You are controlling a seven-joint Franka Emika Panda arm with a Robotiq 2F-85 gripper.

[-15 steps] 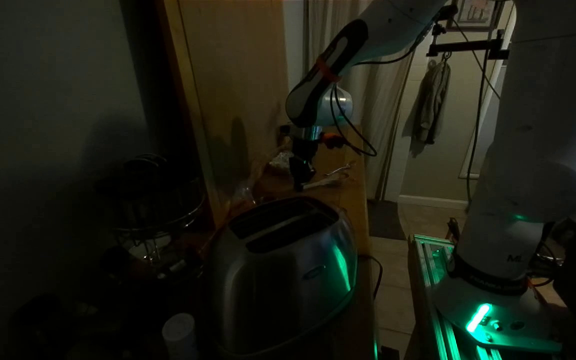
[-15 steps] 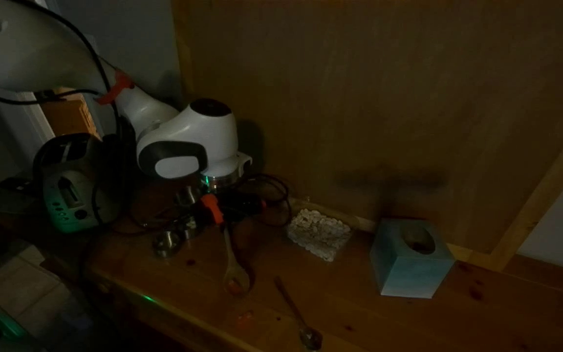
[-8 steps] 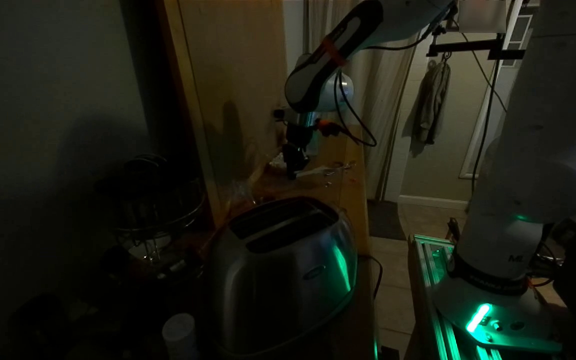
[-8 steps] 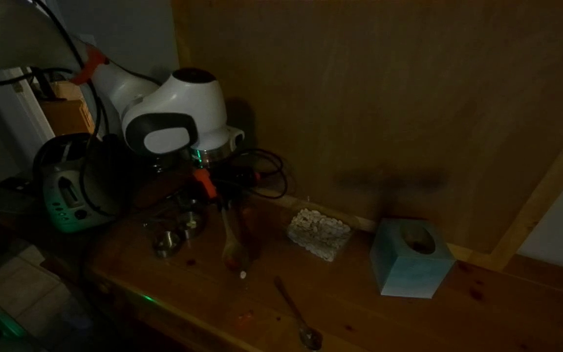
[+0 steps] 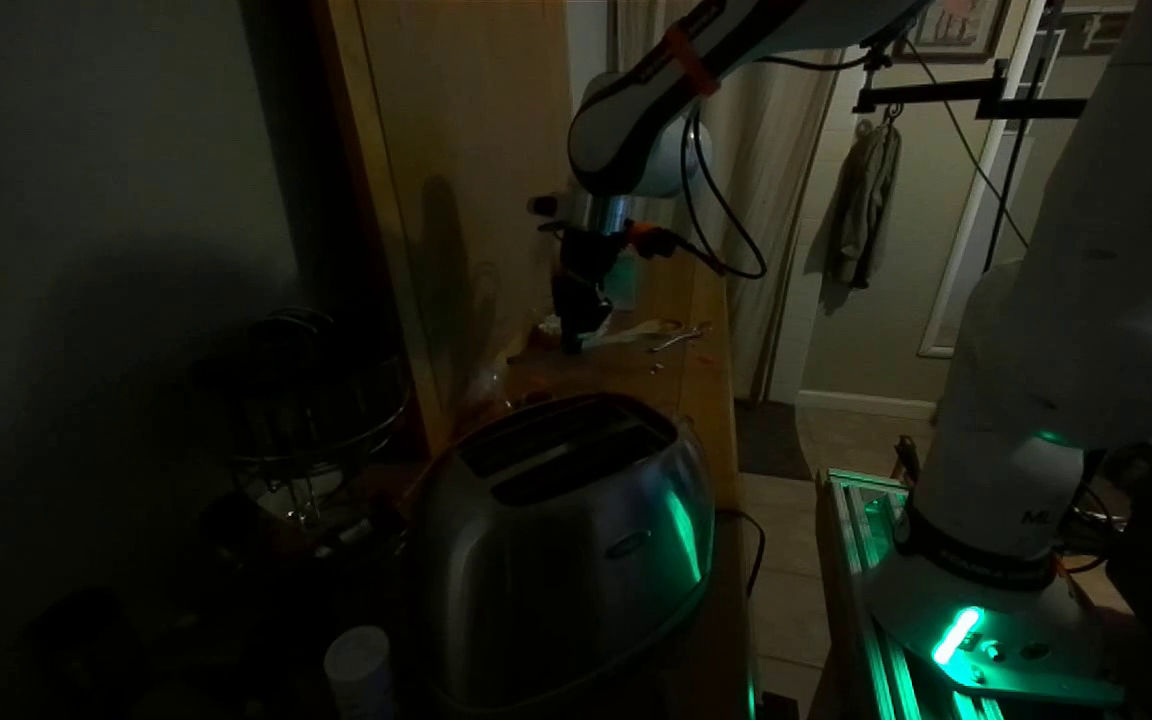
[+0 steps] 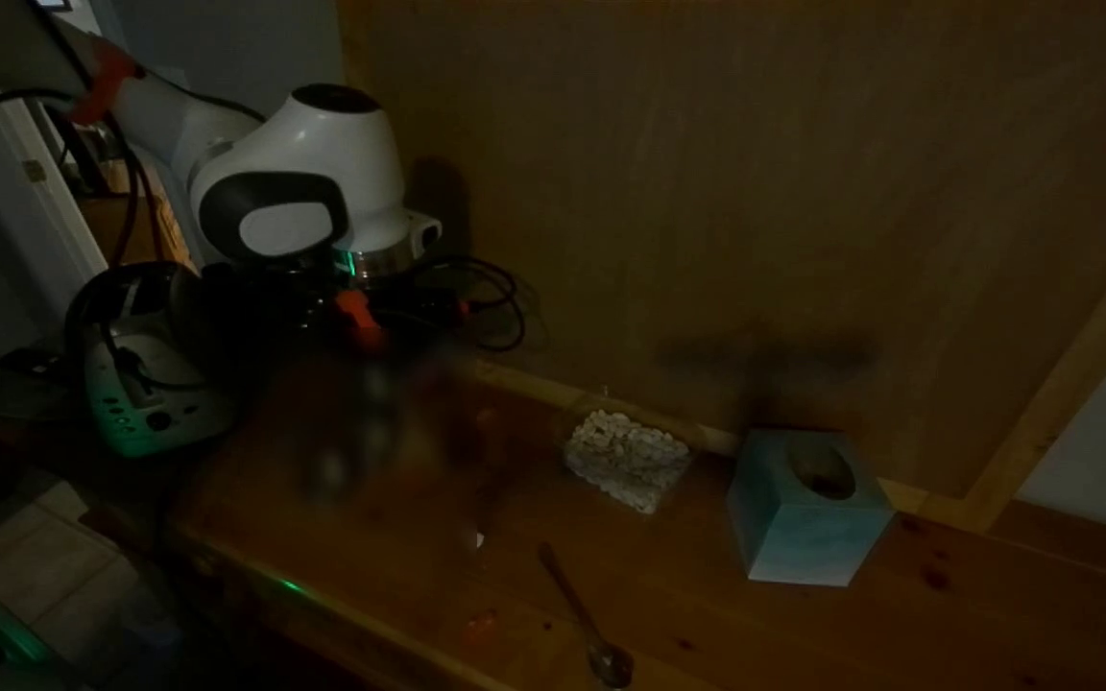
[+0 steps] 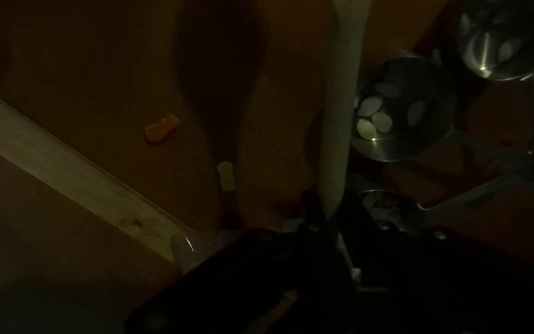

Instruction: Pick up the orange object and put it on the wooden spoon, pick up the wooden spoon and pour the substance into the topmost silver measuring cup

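Our arm (image 6: 368,158) and wooden spoon (image 7: 343,93) sit higher than half a second ago; our pincer (image 7: 331,203) squeezes the spoon. One orange bit (image 7: 161,128) lies apart from the spoon; we can't see if the spoon carries another. Lifting looks done; pouring into a silver cup (image 7: 401,144) beside it seems left.

White arm (image 6: 366,158); orange-red strap (image 6: 107,82); black cables (image 6: 11,95); black claw (image 7: 332,204) (base light (image 5: 958,636) green).
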